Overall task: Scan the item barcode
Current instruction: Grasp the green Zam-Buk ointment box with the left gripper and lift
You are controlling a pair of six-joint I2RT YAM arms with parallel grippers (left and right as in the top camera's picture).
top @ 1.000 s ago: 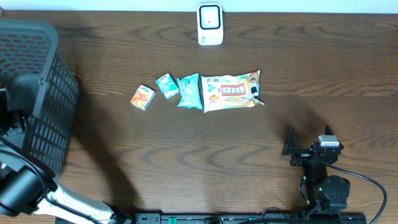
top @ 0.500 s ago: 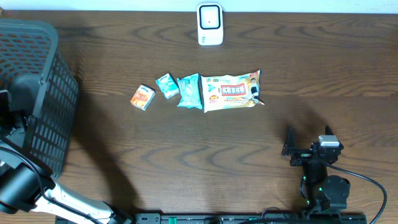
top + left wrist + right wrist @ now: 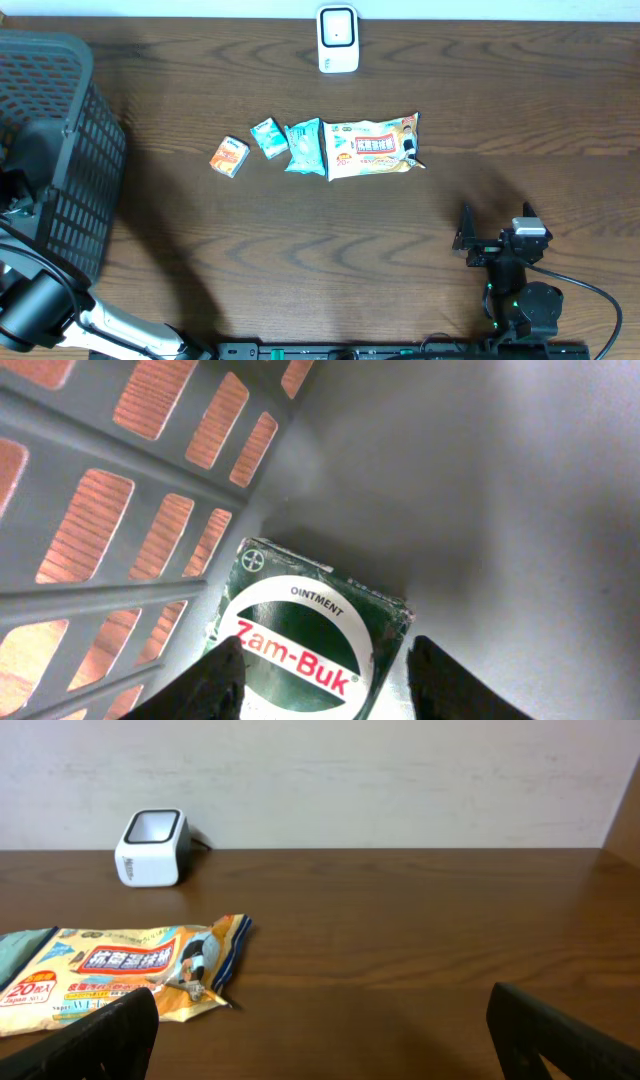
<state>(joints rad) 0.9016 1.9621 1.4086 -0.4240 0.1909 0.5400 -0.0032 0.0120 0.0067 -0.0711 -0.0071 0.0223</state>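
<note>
A dark green Zam-Buk ointment box (image 3: 300, 630) lies on the grey floor of the basket, close to its slotted wall (image 3: 120, 510). My left gripper (image 3: 325, 680) is down over the box with its jaws open on either side. The left finger overlaps the box's left edge, and a thin gap shows at the right finger (image 3: 450, 685). The white barcode scanner (image 3: 338, 40) (image 3: 150, 848) stands at the table's far edge. My right gripper (image 3: 497, 228) (image 3: 320, 1040) rests wide open and empty near the front right.
The grey basket (image 3: 60, 130) fills the left end of the table and the left gripper partly shows inside it from overhead. Mid-table lie in a row an orange box (image 3: 229, 157), two teal packets (image 3: 267, 137) (image 3: 303, 146) and a wipes pack (image 3: 372, 146) (image 3: 110, 970).
The left arm has shifted slightly inside the basket. The items on the table and the right arm have not moved.
</note>
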